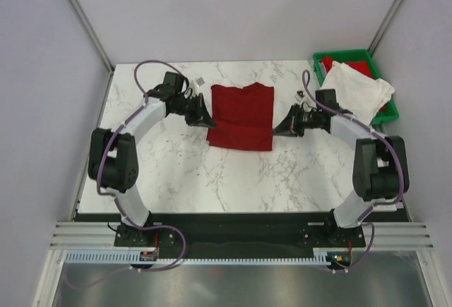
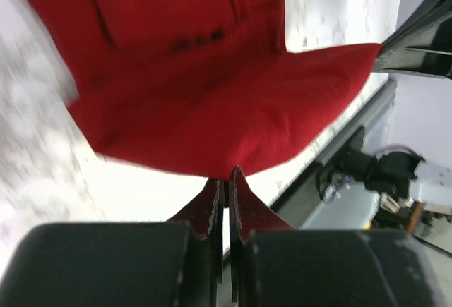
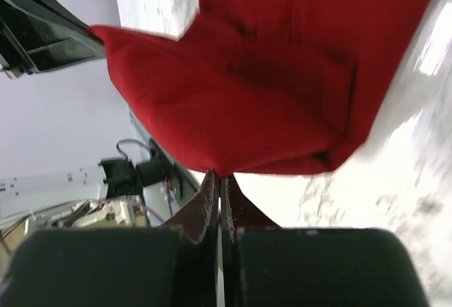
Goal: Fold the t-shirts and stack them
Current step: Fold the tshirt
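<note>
The dark red t-shirt (image 1: 242, 116) lies partly folded as a rectangle in the middle of the marble table (image 1: 176, 173). My left gripper (image 1: 207, 119) is at its left edge, jaws shut on a pinch of the red cloth (image 2: 212, 95). On the opposite side, my right gripper (image 1: 278, 130) holds the shirt's lower right edge, shut on the red cloth (image 3: 268, 95). In both wrict views the held edge is raised off the tabletop. The off-white t-shirt (image 1: 357, 88) lies crumpled across the green bin (image 1: 323, 59) at the back right.
The green bin sits at the table's back right corner, just behind my right arm (image 1: 374, 159). Some other red cloth (image 1: 359, 65) shows inside it under the white shirt. Grey walls close in the table on three sides.
</note>
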You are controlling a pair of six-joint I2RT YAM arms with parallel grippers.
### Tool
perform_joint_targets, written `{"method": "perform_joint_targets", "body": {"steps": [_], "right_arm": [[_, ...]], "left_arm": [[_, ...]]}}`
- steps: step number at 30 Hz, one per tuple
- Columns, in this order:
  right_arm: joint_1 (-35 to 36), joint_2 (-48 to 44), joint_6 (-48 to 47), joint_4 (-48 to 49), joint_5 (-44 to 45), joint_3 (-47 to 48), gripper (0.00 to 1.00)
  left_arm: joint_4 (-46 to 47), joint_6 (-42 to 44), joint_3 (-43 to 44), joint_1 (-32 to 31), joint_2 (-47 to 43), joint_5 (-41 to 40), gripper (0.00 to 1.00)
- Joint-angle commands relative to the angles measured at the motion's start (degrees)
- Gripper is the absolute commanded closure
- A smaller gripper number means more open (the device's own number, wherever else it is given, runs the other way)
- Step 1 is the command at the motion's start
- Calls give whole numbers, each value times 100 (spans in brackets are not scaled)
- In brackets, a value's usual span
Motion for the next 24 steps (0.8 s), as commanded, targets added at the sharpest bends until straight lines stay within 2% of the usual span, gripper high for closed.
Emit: {"method": "perform_joint_targets", "body": {"steps": [1, 9, 21, 22, 24], "right_arm": [[-82, 668, -323, 293, 105, 1083, 100], [-109, 2451, -614, 319, 316, 3430, 100], [-118, 4404, -833, 319, 693, 6191, 97], [-118, 4475, -842, 319, 746, 6392, 93], [-118, 4651, -930, 345, 957, 6525, 83]], "left_arm": [[89, 375, 1017, 76, 710, -55, 98], [10, 630, 3475, 208, 2406, -222, 98], [238, 1113, 6035, 208, 4313, -757, 98], [326, 1122, 6124, 208, 4384, -828, 97], [651, 1122, 6257, 208, 4516, -995, 85]]}}
